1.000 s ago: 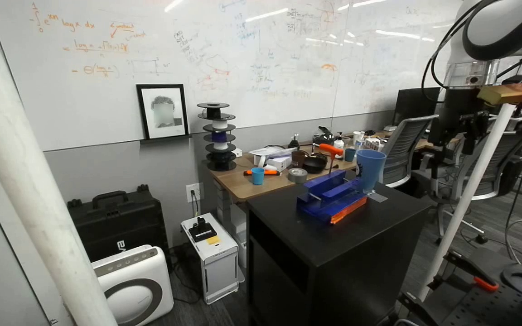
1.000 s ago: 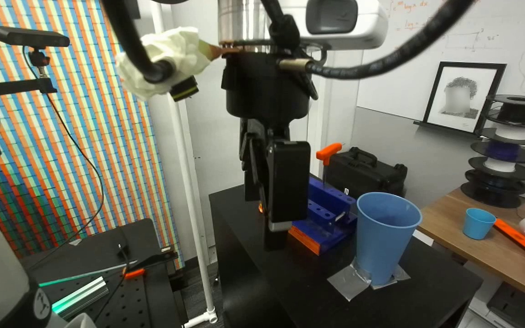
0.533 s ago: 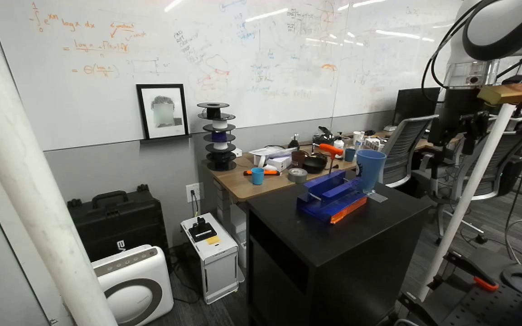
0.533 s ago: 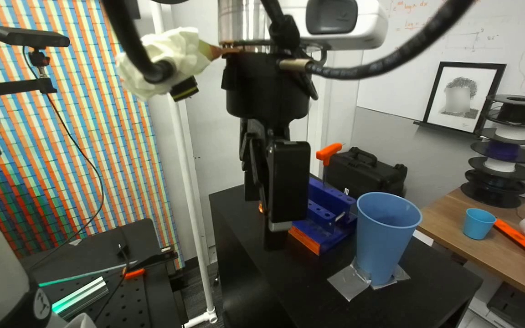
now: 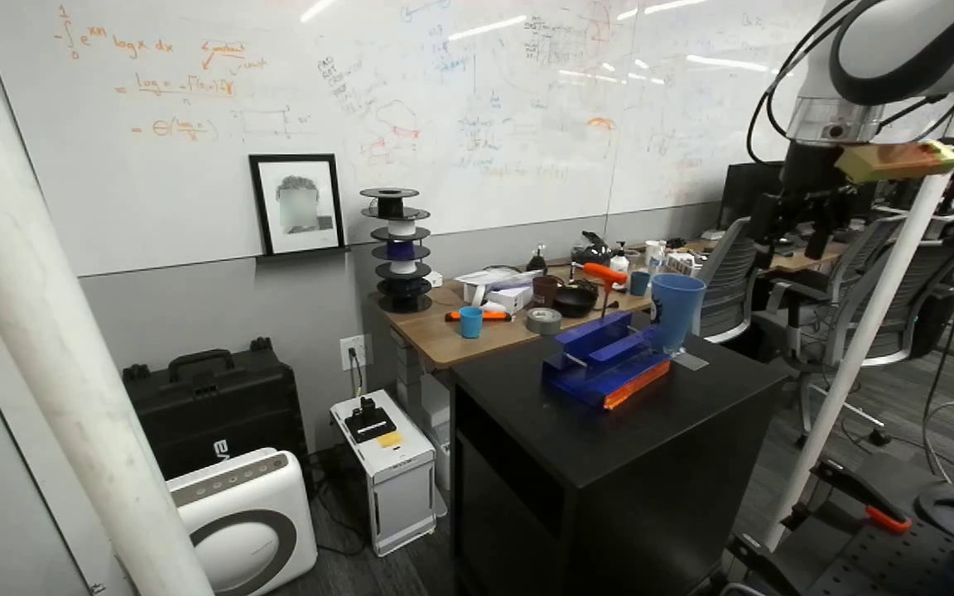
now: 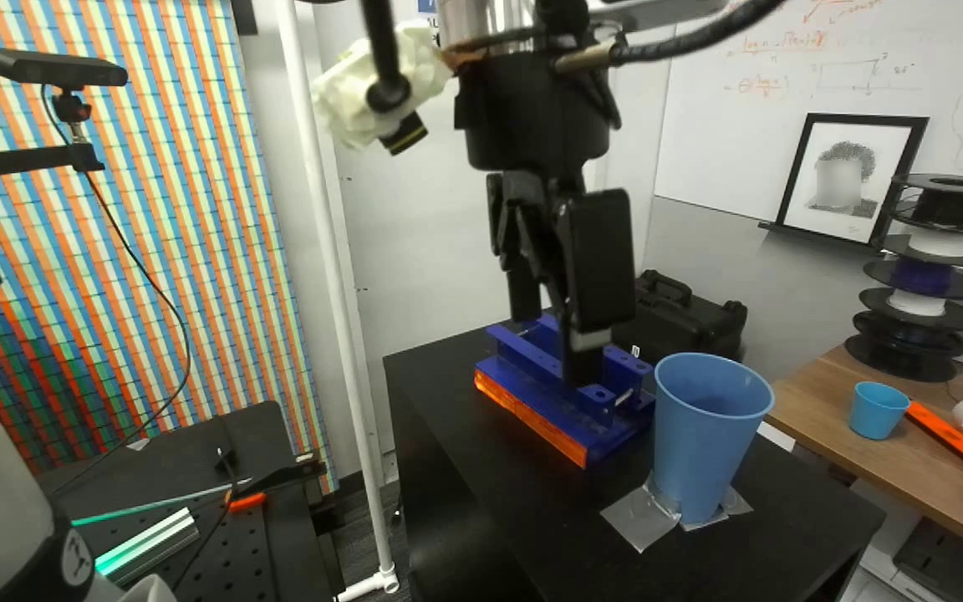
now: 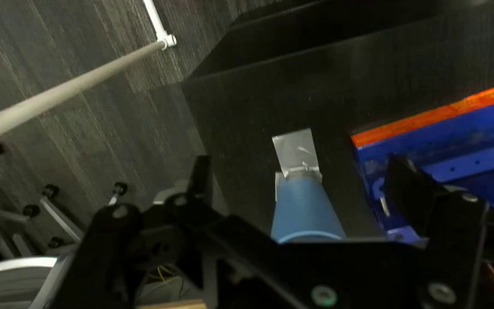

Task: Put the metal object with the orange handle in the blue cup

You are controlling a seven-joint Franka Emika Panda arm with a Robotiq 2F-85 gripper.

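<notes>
The metal object with the orange handle [image 5: 605, 272] stands upright, handle up, its thin shaft reaching down into the dark blue holder [image 5: 609, 364]. In an exterior view my gripper hides it. An orange patch at the wrist view's lower right edge may be its handle. The tall blue cup [image 5: 677, 310] stands upright beside the holder, its base taped down; it also shows in an exterior view [image 6: 703, 451] and in the wrist view [image 7: 306, 206]. My gripper [image 6: 553, 334] is higher than the holder, off to its side. In the wrist view my gripper [image 7: 300, 169] is open, fingers wide apart, nothing between them.
The holder and cup stand on a black cabinet [image 5: 527, 406]. A wooden desk [image 5: 436, 339] behind bears a small light blue cup [image 5: 470, 321], a tape roll [image 5: 543, 320] and other clutter. A white pole [image 6: 327, 234] rises beside the cabinet.
In the last half second the arm has moved: up and right in an exterior view, now covering the orange handle there, and left and slightly up in an exterior view. Tool and cup have not moved.
</notes>
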